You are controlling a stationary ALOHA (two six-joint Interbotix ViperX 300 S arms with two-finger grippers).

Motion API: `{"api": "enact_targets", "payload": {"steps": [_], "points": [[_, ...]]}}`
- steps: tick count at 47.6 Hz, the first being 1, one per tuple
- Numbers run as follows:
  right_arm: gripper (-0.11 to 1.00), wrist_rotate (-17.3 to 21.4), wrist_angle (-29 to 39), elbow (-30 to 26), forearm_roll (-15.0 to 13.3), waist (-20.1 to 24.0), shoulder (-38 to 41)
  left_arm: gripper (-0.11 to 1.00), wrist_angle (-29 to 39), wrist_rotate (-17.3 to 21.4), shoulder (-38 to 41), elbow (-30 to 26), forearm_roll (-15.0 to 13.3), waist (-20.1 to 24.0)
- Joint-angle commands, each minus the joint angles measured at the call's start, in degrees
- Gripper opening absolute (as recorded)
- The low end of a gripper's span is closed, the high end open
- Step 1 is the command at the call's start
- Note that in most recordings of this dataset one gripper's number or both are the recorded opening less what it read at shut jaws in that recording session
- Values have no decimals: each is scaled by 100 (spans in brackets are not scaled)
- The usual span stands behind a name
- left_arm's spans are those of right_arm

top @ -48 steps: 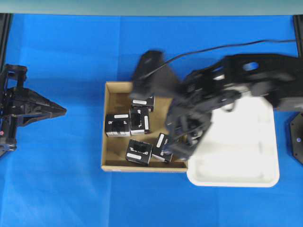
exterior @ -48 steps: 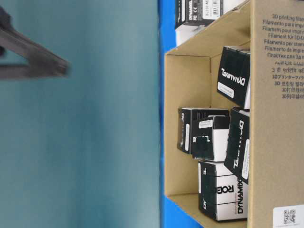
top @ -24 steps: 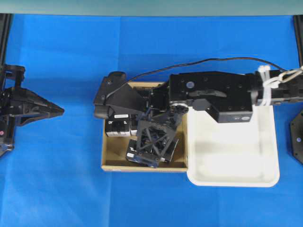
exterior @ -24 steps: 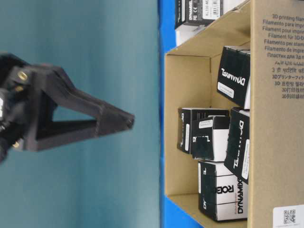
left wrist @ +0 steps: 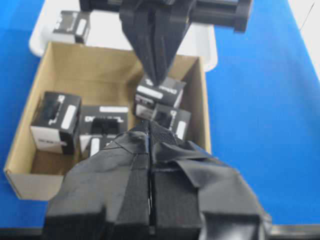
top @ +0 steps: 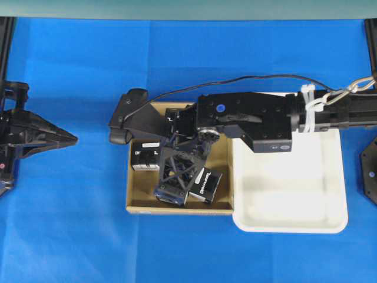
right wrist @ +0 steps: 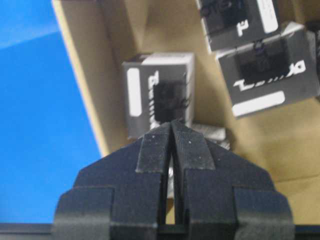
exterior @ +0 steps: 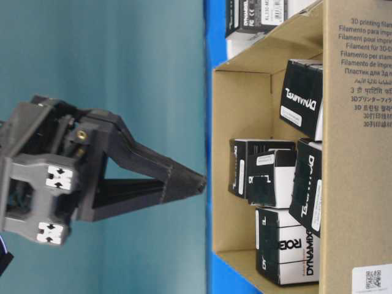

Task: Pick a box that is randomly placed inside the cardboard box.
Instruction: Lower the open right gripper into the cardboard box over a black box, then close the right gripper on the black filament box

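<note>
The right gripper [top: 171,188] reaches across from the 3 o'clock side and hangs over the cardboard box [top: 136,197], pointing down toward its 6 o'clock wall, which looks like a lining-up above one box [right wrist: 159,95] before a pick; its fingers are pressed together with nothing between them, so they would have to spread first. That box lies against the wall just beyond the fingertips in the right wrist view. The left gripper [top: 59,137] waits well apart at 9 o'clock high above the blue table [top: 70,236], fingers together and empty, probably parked out of the way. Several black boxes lie loosely in the cardboard box, some hidden under the arm. The white tray [top: 294,218], touching the cardboard box at 3 o'clock, holds another box [left wrist: 71,27].
</note>
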Motion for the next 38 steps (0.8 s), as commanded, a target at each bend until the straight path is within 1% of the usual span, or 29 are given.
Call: {"api": "enact_targets", "payload": {"steps": [1, 6, 11, 21, 28, 31, 34, 38], "points": [[6, -18, -132, -88, -123, -114, 35, -7, 62, 0, 0, -158, 18, -62], [8, -62, -202, -264, -202, -255, 176, -7, 237, 0, -62, -158, 18, -114], [11, -316, -211, -483, -211, -325, 369, -7, 343, 18, -123, -158, 18, -114], [20, -1283, -193, -1002, -211, -352, 888, -7, 387, 26, -229, -149, 18, -105], [32, -1687, -185, -1230, -202, -352, 1143, -7, 387, 26, -281, -149, 18, -105], [39, -1767, -176, -1310, -202, -369, 1222, -7, 396, 26, -290, -149, 18, -105], [49, -1846, -193, -1345, -211, -369, 1301, -7, 387, 26, -299, -149, 18, -105], [70, -1872, -202, -1371, -211, -378, 1354, -7, 387, 26, -308, -149, 18, -105]]}}
